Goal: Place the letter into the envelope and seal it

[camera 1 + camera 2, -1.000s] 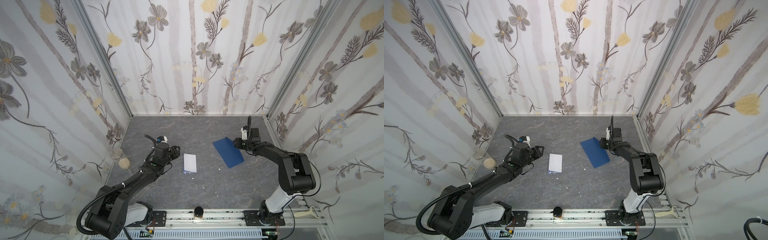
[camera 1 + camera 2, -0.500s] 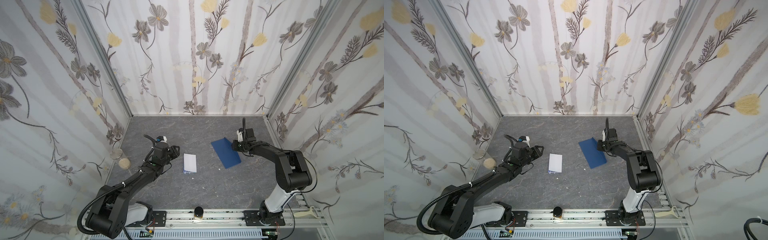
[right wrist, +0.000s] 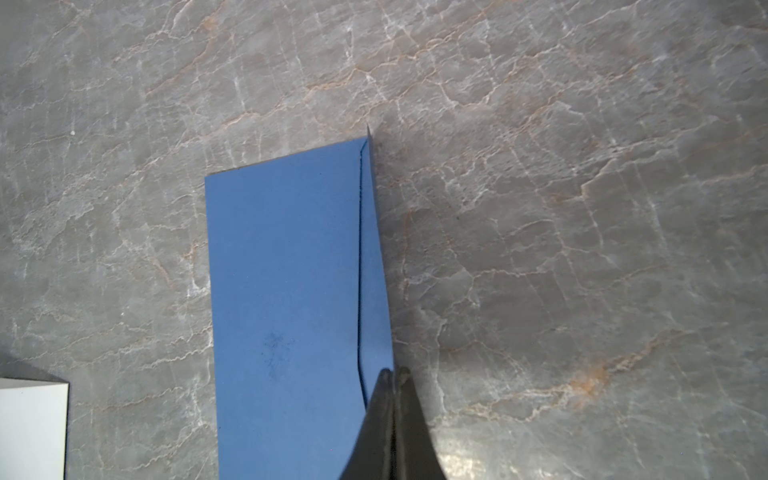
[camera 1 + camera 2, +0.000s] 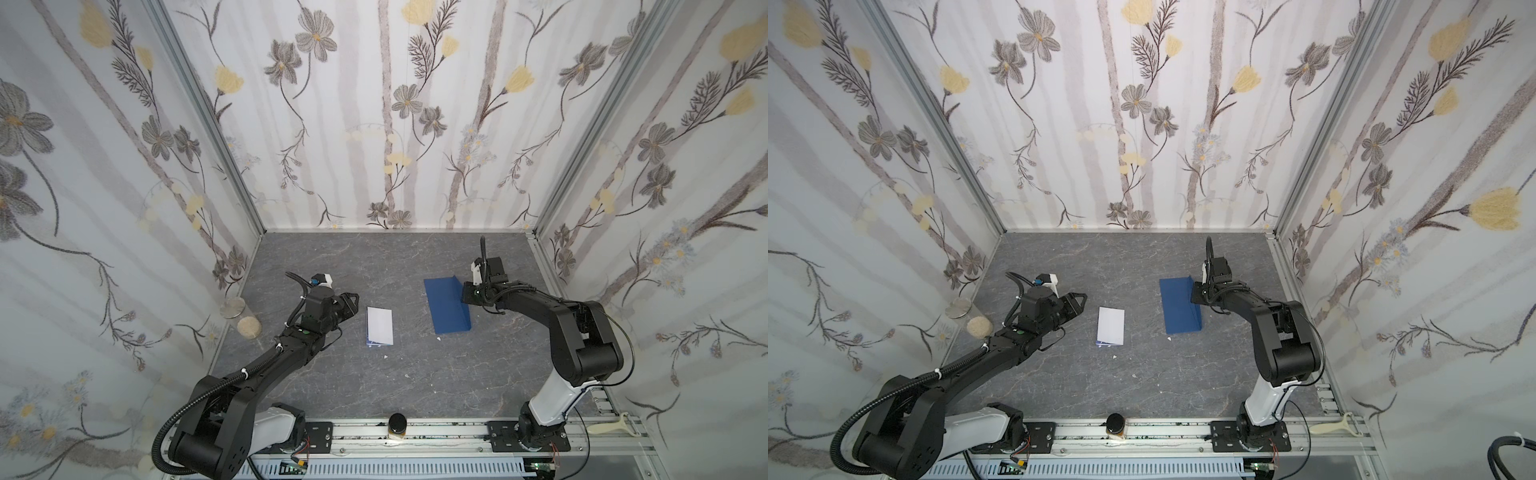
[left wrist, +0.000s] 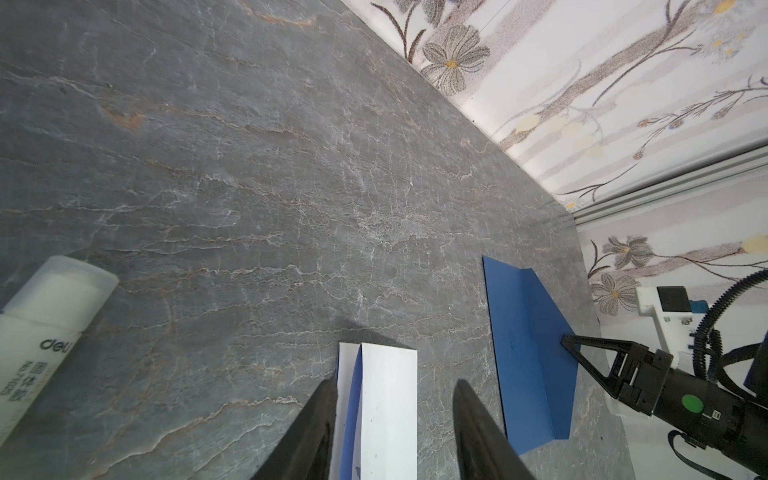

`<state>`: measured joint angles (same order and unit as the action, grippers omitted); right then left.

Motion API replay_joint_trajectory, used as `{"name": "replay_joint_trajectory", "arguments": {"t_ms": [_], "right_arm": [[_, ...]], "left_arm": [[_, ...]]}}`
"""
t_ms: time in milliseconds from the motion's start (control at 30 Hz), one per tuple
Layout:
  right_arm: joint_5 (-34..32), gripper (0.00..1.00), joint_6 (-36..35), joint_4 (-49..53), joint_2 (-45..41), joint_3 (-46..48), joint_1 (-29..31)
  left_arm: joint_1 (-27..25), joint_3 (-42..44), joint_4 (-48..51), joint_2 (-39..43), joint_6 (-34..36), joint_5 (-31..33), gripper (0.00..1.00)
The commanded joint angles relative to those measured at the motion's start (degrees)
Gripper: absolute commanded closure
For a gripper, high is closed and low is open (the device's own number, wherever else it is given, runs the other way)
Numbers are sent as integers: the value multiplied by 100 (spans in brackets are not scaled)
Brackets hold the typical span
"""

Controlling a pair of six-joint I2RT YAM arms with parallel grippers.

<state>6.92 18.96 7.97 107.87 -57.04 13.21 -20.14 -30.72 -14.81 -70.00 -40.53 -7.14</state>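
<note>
The letter [image 4: 380,326] [image 4: 1111,326] lies folded on the grey table, white side up, with a blue inner edge showing in the left wrist view [image 5: 386,399]. My left gripper [image 4: 355,305] [image 5: 392,390] is open just left of it, well above the table. The dark blue envelope [image 4: 444,303] [image 4: 1179,305] [image 3: 286,291] lies right of centre. Its flap stands raised along the right edge. My right gripper [image 4: 464,291] [image 3: 392,372] is shut on the flap's tip, as the left wrist view also shows [image 5: 564,338].
A white glue stick [image 5: 45,328] lies on the table by my left arm. A clear jar [image 4: 233,308] and a round cork piece [image 4: 248,326] sit at the left wall. A small dark-lidded jar [image 4: 397,424] and a peeler [image 4: 615,428] rest on the front rail.
My right gripper has shut on the envelope's flap and moved left, shifting the envelope a little left and raising the flap. The left arm and the letter have not moved.
</note>
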Motion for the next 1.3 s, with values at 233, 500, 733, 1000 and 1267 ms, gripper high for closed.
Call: {"name": "replay_joint_trajectory", "arguments": {"t_ms": [233, 500, 733, 1000, 1267], "right_arm": [[-154, 100, 159, 35, -547, 468, 461], [-179, 100, 613, -166, -945, 953, 903], [-194, 100, 1346, -699, -1478, 1706, 1099], [-461, 100, 2130, -1105, -2084, 2202, 1536], [-542, 100, 2633, -1411, -2075, 2369, 2000]], "left_arm": [[9, 125, -303, 21, -29, -68, 53], [0, 371, -622, -31, -277, -238, 54], [-27, 558, -802, -23, -363, -297, 54], [-113, 720, -957, -3, -386, -244, 54], [-260, 809, -1180, -119, -429, -257, 54]]}}
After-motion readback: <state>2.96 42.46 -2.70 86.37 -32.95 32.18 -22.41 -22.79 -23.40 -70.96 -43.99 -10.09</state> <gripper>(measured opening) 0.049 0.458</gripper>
